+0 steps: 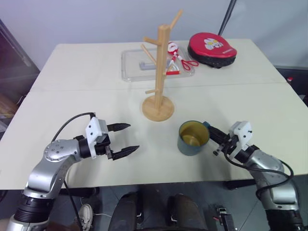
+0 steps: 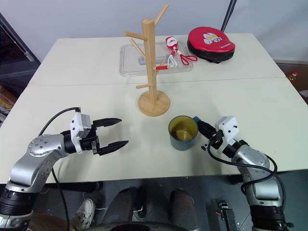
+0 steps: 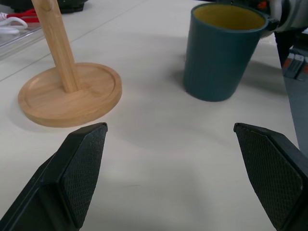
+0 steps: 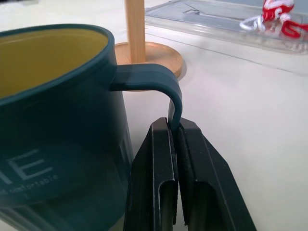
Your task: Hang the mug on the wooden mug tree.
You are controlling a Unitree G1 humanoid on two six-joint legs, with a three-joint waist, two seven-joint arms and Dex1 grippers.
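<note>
L gripper (image 1: 126, 138) is hanging w/ jaws apart, gripping nothing, near the table's (image 1: 72, 96) front edge. Wooden mug tree (image 1: 160, 77) is standing w/ pegs bare. Mug (image 1: 193, 138) is held just off the table, in front & to the right of its base; R gripper (image 4: 175, 129) is clamping its handle. Grasp done; hanging left.

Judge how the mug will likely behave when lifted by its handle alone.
The mug will probably tilt, since the right pincer pinches only the thin handle to one side of the body. It looks rigid, so should keep shape. The smooth handle may slip or swivel between the flat fingers.
</note>
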